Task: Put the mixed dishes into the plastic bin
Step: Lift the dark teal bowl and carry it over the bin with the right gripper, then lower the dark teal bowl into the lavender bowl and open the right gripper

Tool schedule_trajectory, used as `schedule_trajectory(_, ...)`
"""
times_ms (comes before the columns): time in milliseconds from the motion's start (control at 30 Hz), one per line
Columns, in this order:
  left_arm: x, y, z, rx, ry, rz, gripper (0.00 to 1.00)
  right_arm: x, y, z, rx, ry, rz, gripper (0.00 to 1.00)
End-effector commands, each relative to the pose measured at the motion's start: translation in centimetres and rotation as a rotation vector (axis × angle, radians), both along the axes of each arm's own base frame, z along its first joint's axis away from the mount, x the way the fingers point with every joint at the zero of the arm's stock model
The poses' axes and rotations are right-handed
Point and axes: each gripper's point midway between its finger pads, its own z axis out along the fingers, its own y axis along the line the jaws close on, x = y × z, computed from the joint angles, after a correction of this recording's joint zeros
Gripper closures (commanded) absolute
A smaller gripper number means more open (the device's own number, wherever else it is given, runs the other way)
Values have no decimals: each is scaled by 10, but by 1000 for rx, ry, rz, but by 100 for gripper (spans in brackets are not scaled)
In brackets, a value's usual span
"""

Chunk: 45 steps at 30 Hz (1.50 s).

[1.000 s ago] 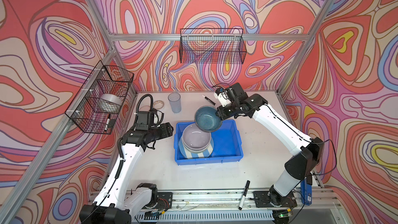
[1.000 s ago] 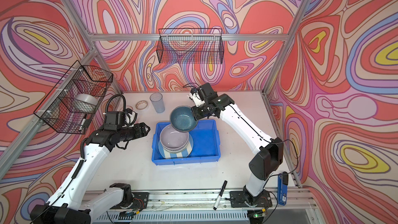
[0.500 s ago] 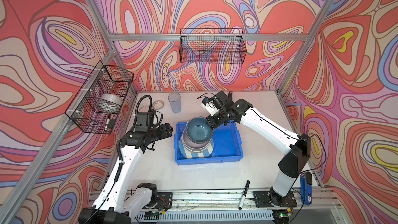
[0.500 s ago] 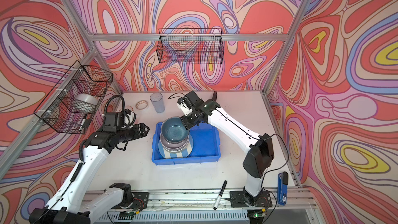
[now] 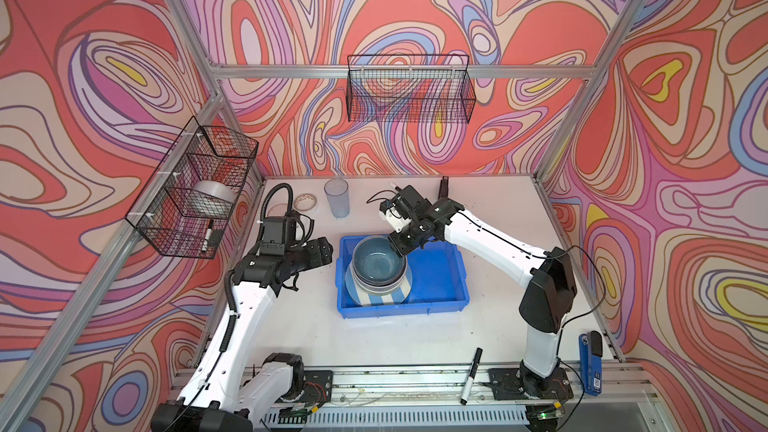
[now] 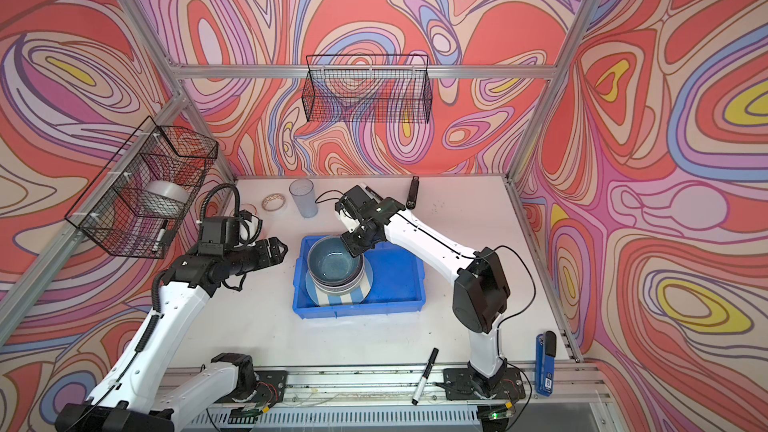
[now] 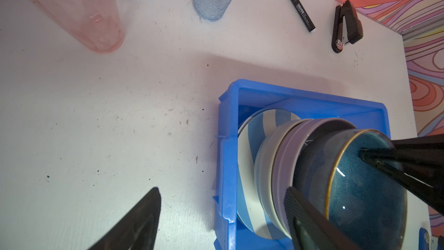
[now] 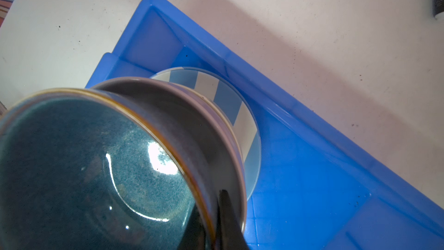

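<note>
The blue plastic bin [image 5: 440,284] [image 6: 395,280] sits mid-table. In its left half a blue-white striped plate [image 5: 376,300] carries a pale bowl [image 7: 262,176] and a lavender bowl [image 7: 286,155]. The dark blue bowl [image 5: 376,261] [image 8: 84,169] rests tilted in the lavender one. My right gripper [image 5: 399,243] [image 8: 211,215] is shut on this bowl's far rim. My left gripper [image 5: 328,251] [image 7: 222,193] hangs open just left of the bin, holding nothing. A bluish tumbler [image 5: 337,198] and a pink tumbler [image 7: 79,13] stand on the table behind.
A tape roll [image 5: 305,202] lies beside the bluish tumbler. A marker [image 7: 299,6] and a black stapler [image 5: 444,187] lie near the back wall. Another marker [image 5: 471,376] and a blue stapler [image 5: 592,361] lie at the front. Wire baskets [image 5: 409,89] [image 5: 193,189] hang on the walls.
My right gripper has carried the dark blue bowl leftward and down from the bin's back edge into the lavender bowl. The left gripper has stayed beside the bin.
</note>
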Motion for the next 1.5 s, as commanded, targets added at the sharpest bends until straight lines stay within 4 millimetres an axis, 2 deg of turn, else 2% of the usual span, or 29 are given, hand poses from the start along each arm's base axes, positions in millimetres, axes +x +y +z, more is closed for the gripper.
schedule_trajectory(0,-3,4,-3,14,2,4,16,9,18,23,78,-57,-2,100)
schedule_trajectory(433,-3,4,-3,14,2,4,16,12,15,6,24,-59,-12,100)
schedule_trajectory(567,-3,4,-3,15,2,4,16,12,16,3,19,-56,-13,97)
schedule_trajectory(900,-3,4,-3,12,0,2,16,12,14,14,19,-72,-17,85)
schedule_trajectory(1467,-2,4,-3,14,1,6,16,11,14,23,15,-94,-16,77)
